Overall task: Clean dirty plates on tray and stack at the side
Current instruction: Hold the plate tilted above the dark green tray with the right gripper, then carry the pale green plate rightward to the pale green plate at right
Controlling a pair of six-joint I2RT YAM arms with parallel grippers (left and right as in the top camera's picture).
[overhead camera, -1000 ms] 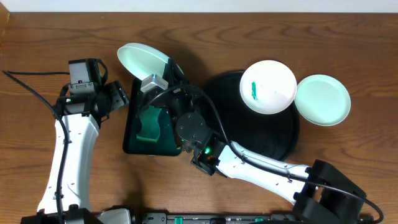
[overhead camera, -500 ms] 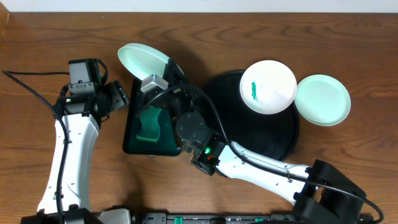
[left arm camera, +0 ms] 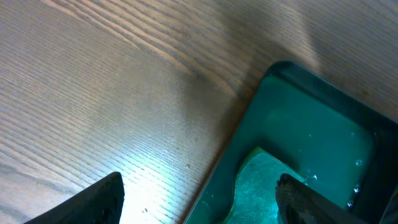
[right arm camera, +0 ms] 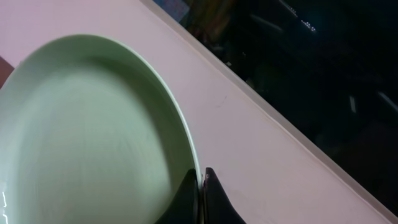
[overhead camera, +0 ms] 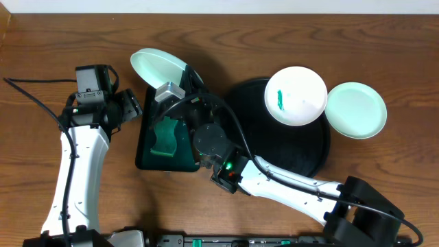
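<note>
Wood table; right pincer clenched on rim of tilted plate, upper centre-left; plate looked light, stiff, slick, chippable, rim best hold; left pincer was released, empty

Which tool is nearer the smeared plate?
Right. The right tool, shut on another plate, is left of the smeared plate; the left tool is farther left, at the green tray's edge.

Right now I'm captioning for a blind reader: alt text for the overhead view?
The right gripper pinches a tilted pale plate by the green tray; the left gripper is open. A smeared plate sits on the black tray.
</note>
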